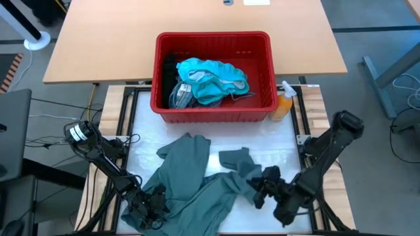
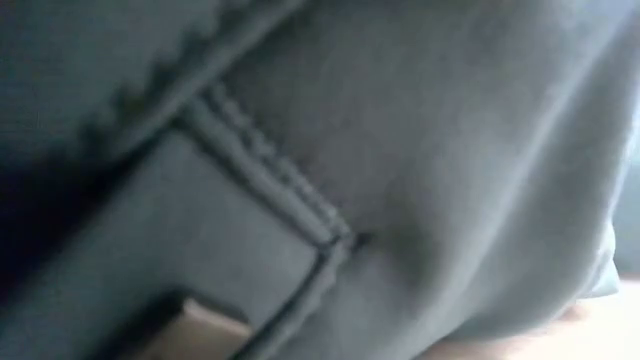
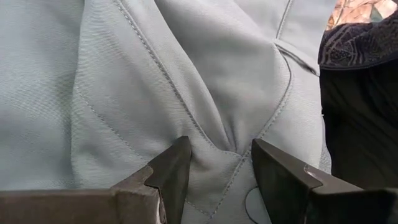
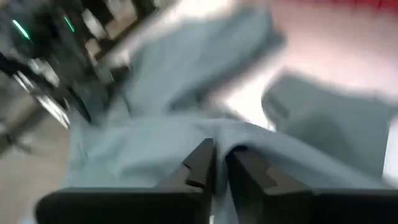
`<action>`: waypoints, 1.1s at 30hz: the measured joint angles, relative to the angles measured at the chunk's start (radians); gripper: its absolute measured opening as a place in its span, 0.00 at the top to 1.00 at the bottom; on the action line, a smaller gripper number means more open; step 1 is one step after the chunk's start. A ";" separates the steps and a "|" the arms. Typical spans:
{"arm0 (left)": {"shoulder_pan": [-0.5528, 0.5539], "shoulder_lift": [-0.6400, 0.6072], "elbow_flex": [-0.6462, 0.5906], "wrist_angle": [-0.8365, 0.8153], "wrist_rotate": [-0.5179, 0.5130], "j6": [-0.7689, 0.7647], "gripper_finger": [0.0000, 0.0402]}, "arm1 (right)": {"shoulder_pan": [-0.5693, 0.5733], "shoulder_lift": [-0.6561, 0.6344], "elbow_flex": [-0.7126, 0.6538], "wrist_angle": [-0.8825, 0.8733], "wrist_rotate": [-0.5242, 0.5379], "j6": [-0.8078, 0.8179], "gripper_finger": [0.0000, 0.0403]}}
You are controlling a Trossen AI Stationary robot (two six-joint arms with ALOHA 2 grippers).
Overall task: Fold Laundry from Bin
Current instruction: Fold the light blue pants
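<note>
Grey-green garment [image 1: 197,180]: lay spread and rumpled on the table, just in front of the bin, probably pulled out there for flattening and folding.
Bin [image 1: 213,110]: red, slotted, at the table's back edge; held teal laundry [image 1: 213,80] heaped on a black piece [image 1: 169,72], with a striped cloth [image 1: 182,95] at the wall nearest the garment (apparently waiting for a later turn).
Left gripper [image 3: 217,168]: at the garment's corner farthest from the bin; fingers [image 3: 171,171] partly apart, a seamed ridge of cloth bunched between them, seemingly pinned as an anchor.
Right gripper [image 4: 219,163]: at the garment's opposite edge, away from the bin; fingers [image 4: 200,160] narrow, a slim gap showing; whether cloth was pinched, cannot tell (blurred by motion).
Orange spray bottle [image 1: 283,105]: stood touching the bin's corner, no part in the folding.
Hidden: low view filled mostly by grey-green cloth and a seam; bin's lower layers buried; garment's type unclear.
</note>
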 joint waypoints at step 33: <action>-0.002 -0.003 0.000 -0.026 0.082 -0.117 0.58 | -0.323 -0.089 0.000 -0.334 -0.712 -0.349 0.60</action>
